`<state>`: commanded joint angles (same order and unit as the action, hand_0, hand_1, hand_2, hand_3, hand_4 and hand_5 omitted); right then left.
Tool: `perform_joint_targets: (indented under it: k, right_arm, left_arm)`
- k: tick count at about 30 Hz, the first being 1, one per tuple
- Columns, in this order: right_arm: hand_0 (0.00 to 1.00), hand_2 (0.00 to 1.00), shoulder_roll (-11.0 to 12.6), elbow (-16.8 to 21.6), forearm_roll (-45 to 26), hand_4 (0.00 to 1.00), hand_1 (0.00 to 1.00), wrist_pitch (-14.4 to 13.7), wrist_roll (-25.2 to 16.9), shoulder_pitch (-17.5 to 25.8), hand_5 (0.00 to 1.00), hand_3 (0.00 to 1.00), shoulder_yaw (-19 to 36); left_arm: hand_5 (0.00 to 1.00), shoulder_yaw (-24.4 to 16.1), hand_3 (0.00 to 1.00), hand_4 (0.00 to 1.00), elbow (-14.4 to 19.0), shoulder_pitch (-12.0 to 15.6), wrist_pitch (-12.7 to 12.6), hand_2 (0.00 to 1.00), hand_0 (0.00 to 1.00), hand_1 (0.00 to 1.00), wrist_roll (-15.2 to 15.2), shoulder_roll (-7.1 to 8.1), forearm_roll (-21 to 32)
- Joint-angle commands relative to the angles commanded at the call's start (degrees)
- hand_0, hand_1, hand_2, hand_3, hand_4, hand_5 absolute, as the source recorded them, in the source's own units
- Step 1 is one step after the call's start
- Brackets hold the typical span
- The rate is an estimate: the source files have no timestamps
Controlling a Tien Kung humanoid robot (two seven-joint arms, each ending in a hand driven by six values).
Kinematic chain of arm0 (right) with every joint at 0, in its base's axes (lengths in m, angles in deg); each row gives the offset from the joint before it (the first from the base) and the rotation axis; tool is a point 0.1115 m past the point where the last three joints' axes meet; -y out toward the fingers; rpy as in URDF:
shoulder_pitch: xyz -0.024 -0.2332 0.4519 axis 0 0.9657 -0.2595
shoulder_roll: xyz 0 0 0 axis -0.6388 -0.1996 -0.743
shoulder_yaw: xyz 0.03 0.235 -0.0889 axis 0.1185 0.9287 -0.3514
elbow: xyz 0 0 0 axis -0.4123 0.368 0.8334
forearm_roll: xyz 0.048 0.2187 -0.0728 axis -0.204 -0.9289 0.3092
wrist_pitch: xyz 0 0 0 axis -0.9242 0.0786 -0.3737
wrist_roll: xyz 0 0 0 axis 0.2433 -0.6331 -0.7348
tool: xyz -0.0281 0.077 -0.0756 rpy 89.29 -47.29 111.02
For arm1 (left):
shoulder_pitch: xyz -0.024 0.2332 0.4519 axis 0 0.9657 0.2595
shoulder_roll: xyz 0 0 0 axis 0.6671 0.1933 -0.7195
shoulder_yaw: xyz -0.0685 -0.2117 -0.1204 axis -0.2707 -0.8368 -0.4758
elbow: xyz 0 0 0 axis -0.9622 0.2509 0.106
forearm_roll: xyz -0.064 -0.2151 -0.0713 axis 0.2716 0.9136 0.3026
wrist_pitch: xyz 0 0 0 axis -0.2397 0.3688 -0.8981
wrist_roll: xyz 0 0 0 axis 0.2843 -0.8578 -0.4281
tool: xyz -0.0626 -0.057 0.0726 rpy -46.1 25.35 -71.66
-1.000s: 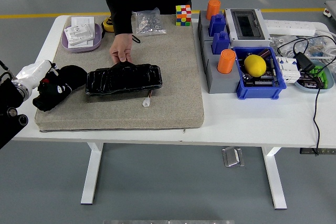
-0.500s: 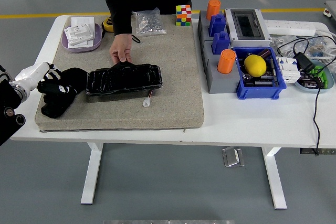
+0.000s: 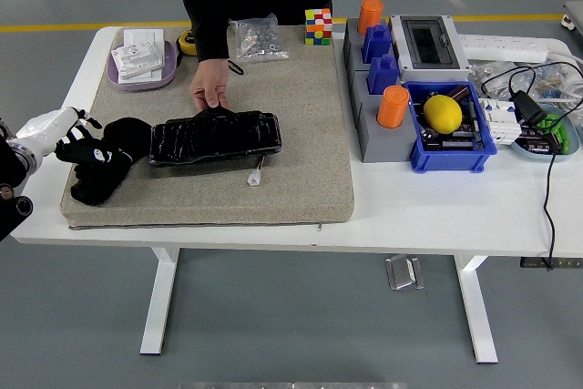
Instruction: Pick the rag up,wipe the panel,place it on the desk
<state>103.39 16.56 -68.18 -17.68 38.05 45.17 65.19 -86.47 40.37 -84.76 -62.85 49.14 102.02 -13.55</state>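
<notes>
— How would you expect the rag (image 3: 100,163) to handle?

— It looks like soft, limp black cloth, light and easily bunched, with nothing fragile about it. It lies crumpled on the grey mat (image 3: 301,134) near the tabletop's (image 3: 437,207) left edge, its right side touching or just beside the left end of the black panel (image 3: 215,138).

— Where would you take hold of it?

— I would pinch a raised fold in the bunched middle, or the upper left part nearest the hand. A grip on a loose corner would probably let the rest trail and drag against the panel.

— And the panel itself?

— It looks stiff and glossy, possibly slippery under a cloth. A person's hand (image 3: 209,90) at the far side rests on its far edge, apparently steadying it. A small white connector (image 3: 254,176) on a short lead hangs off its near side, which a wiping cloth could snag.

— What are the fingers doing?

— The left hand (image 3: 56,131) sits at the tabletop's left edge. Its dark fingers (image 3: 86,152) are loosely spread and lie on the rag's upper left part, against the cloth. I cannot tell if they have closed on any of it; it looks like contact, not a firm grasp. The right arm is out of view.
</notes>
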Motion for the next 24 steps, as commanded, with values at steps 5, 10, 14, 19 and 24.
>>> perform_joint_targets:
  k: [5,10,14,19,24]
  right_arm:
    - [0.703,0.686,-0.1,-0.1,0.3,0.964,0.651,0.0,0.1,0.0,0.424,0.596,0.0]
    - [0.704,0.686,-0.2,-0.1,0.8,0.964,0.651,0.0,0.1,0.1,0.423,0.596,0.1]
    - [0.704,0.686,-0.3,-0.1,0.9,0.964,0.651,0.0,0.1,0.1,0.423,0.596,0.2]
    - [0.706,0.685,-0.3,0.0,1.0,0.963,0.650,0.0,0.1,0.2,0.422,0.595,0.4]
    - [0.706,0.686,-0.4,0.2,1.6,0.962,0.650,0.0,0.1,0.2,0.421,0.594,1.2]
  left_arm:
    - [0.517,-0.5,0.746,0.980,0.7,0.2,0.4,0.645,0.399,0.521,-0.3,0.41,0.8]
    - [0.555,-1.3,0.753,0.985,2.9,0.7,1.1,0.651,0.399,0.527,-0.5,1.21,1.9]
    - [0.555,-3.0,0.753,0.985,5.0,1.2,2.1,0.651,0.399,0.527,-0.2,2.11,1.6]
    - [0.574,-5.4,0.753,0.987,7.6,1.8,2.9,0.651,0.405,0.528,0.0,3.03,0.4]
    - [0.579,-8.8,0.752,0.988,10.6,2.6,4.0,0.654,0.407,0.530,0.6,4.03,-1.1]
